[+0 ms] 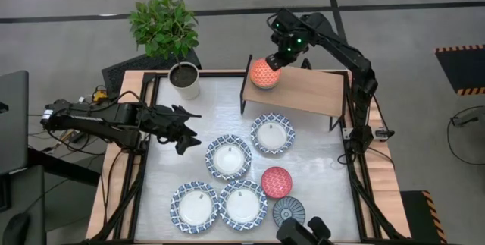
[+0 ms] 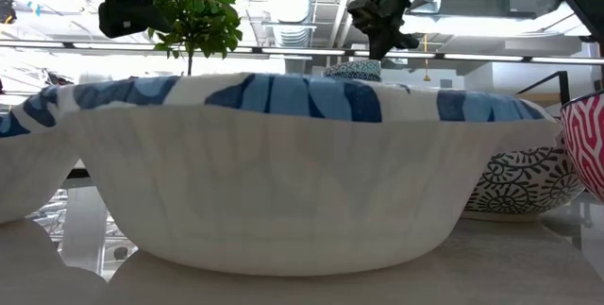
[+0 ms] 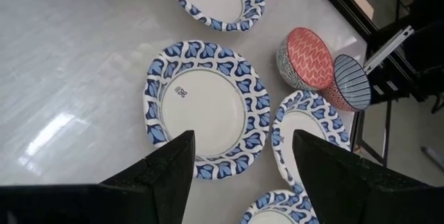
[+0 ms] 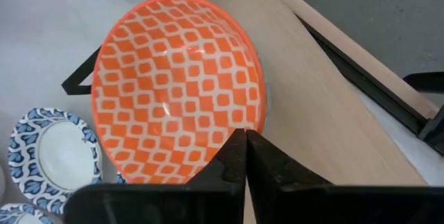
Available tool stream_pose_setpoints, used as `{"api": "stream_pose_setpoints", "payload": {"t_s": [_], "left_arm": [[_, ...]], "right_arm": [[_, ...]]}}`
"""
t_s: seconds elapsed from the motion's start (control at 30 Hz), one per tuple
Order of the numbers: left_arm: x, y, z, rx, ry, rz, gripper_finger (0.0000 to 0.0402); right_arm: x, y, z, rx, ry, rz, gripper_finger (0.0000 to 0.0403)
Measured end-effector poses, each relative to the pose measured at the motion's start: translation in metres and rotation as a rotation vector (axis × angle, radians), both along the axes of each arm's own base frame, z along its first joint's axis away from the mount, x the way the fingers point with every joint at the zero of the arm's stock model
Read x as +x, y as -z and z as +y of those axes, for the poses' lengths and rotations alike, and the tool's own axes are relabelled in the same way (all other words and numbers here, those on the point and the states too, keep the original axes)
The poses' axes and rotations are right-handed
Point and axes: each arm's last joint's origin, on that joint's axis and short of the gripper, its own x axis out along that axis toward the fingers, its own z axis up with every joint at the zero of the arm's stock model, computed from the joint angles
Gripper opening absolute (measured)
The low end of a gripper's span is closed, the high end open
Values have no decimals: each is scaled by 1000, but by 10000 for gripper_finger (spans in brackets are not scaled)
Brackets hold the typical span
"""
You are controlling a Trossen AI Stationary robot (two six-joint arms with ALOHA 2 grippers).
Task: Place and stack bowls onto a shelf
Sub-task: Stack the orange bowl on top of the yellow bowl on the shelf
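My right gripper [image 1: 274,61] is shut on a small orange bowl [image 1: 264,73] with a white check pattern, over the left end of the wooden shelf [image 1: 311,91]. My left gripper [image 1: 186,133] hovers open over the table's left part, its fingers wide above one wide blue-and-white bowl [image 3: 205,106]. Several blue-and-white bowls [image 1: 229,158] rest on their bases on the table, along with a red bowl [image 1: 276,182] and a dark blue-grey bowl [image 1: 288,211]. No yellow-orange bowl shows. My right gripper pinches the orange bowl's rim [image 4: 243,128] between its two fingers, which come from above. The bowl tilts, its inside facing the wrist camera. Whether its base rests on the shelf board [image 4: 326,113] I cannot tell.
A white plant pot [image 1: 185,80] with a green plant stands at the table's far left, beside the shelf. The shelf's right part [image 1: 322,93] is bare board. In the low view a blue-and-white bowl [image 2: 311,154] fills the foreground, with the red bowl [image 2: 587,144] at the right.
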Motion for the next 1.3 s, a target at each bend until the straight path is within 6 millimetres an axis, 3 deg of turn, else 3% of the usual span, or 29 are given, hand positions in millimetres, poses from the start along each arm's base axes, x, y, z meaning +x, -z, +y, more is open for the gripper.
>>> {"api": "stream_pose_setpoints", "payload": {"t_s": [0.23, 0.47, 0.8, 1.03, 1.3], "left_arm": [[0, 0, 0, 0, 0, 0, 228], [0, 0, 0, 0, 0, 0, 228], [0, 0, 0, 1, 0, 0, 228], [0, 0, 0, 1, 0, 0, 228], [0, 0, 0, 1, 1, 0, 228]], "right_arm": [[-1, 0, -2, -3, 6, -1, 18], [-2, 0, -2, -21, 24, 16, 33], [-1, 0, -3, -27, 26, 16, 25], [1, 16, -4, 7, 23, 57, 26], [1, 8, -1, -10, 31, 27, 37]]}}
